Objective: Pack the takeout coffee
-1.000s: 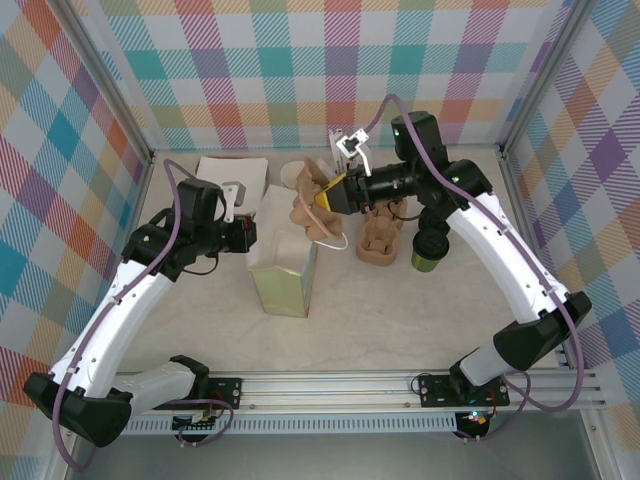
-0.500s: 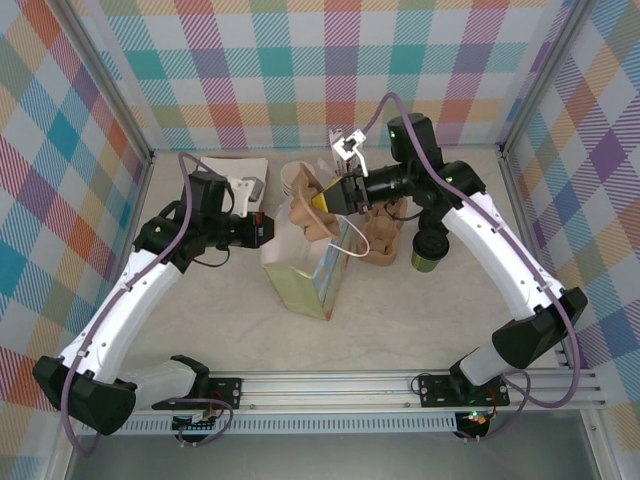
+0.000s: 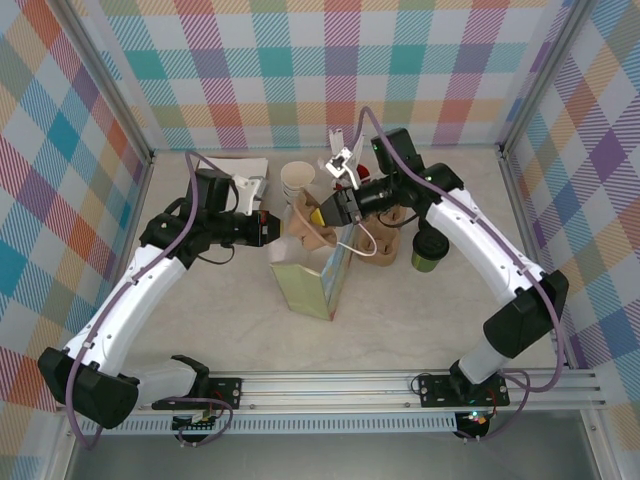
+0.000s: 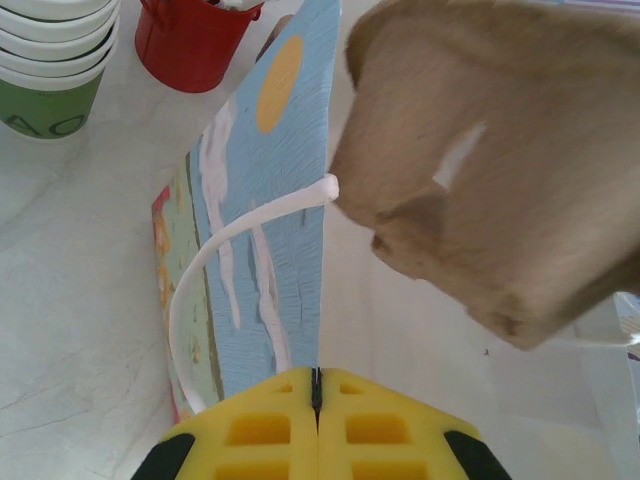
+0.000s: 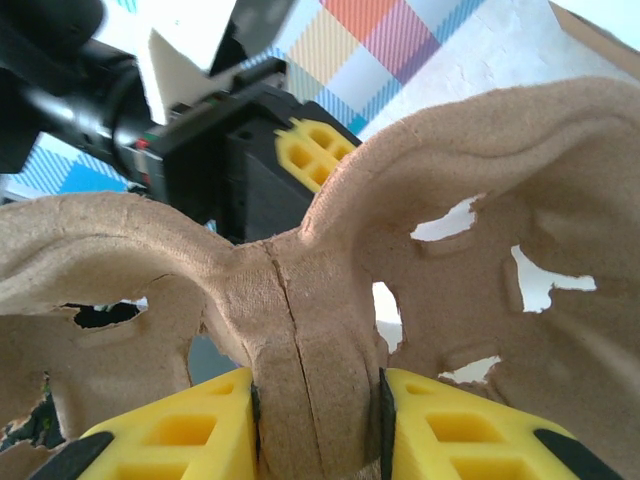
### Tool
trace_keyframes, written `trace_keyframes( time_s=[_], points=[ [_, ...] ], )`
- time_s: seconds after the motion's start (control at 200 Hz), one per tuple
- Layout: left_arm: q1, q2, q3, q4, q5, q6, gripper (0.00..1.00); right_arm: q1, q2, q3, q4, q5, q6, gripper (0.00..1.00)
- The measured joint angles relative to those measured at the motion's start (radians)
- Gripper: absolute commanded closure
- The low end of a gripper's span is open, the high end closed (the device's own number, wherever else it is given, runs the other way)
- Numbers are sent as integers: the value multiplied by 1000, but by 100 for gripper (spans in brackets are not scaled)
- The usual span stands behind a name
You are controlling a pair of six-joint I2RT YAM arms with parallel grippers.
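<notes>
The takeout coffee (image 3: pixel 430 250), a green cup with a black lid, stands on the table right of centre, under my right arm. My right gripper (image 3: pixel 322 213) is shut on the middle ridge of a brown pulp cup carrier (image 5: pixel 300 300), which hangs over the mouth of a paper bag (image 3: pixel 308 285). In the left wrist view the carrier (image 4: pixel 500 180) sits just right of the bag's blue wall (image 4: pixel 290 190). My left gripper (image 4: pixel 317 385) is shut on the bag's upper edge and holds it up from the left. The bag's white handle (image 4: pixel 195 300) loops beside it.
More pulp carriers (image 3: pixel 388 240) lie between the bag and the coffee. A stack of lidless green cups (image 4: pixel 50 70) and a red holder (image 4: pixel 195 40) stand behind the bag. A white flat pack (image 3: pixel 228 166) lies at the back left, near the wall.
My left gripper has moved right, pulling the bag's edge so the bag shifted right and its mouth spread. The right gripper has lowered the carrier over the bag.
</notes>
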Motion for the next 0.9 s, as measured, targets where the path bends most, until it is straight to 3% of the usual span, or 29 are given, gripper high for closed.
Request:
trace_keyframes(
  time_s=[0.285, 0.9],
  points=[
    [-10, 0, 0, 13, 0, 0, 100, 0, 53, 71, -152, 100, -90, 68],
    [-61, 11, 0, 15, 27, -19, 100, 18, 77, 154, -294, 343, -170, 68]
  ],
)
